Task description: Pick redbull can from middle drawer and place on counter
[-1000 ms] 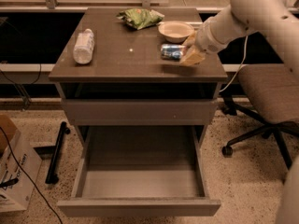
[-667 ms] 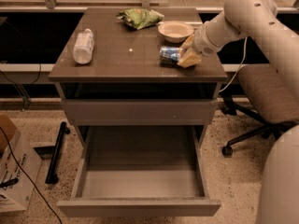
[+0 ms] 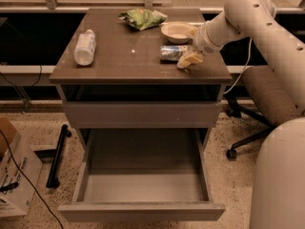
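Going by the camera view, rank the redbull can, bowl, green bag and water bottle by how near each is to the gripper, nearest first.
The gripper is over the right part of the counter.
1. Redbull can, right beside it, toward the counter's middle.
2. Bowl, just behind it.
3. Green bag, at the back centre.
4. Water bottle, at the far left edge.

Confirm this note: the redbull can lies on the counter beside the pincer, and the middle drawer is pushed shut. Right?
Not quite. The camera view shows the middle drawer pulled open, its interior bare. The rest holds: the redbull can lies on the counter beside the pincer.
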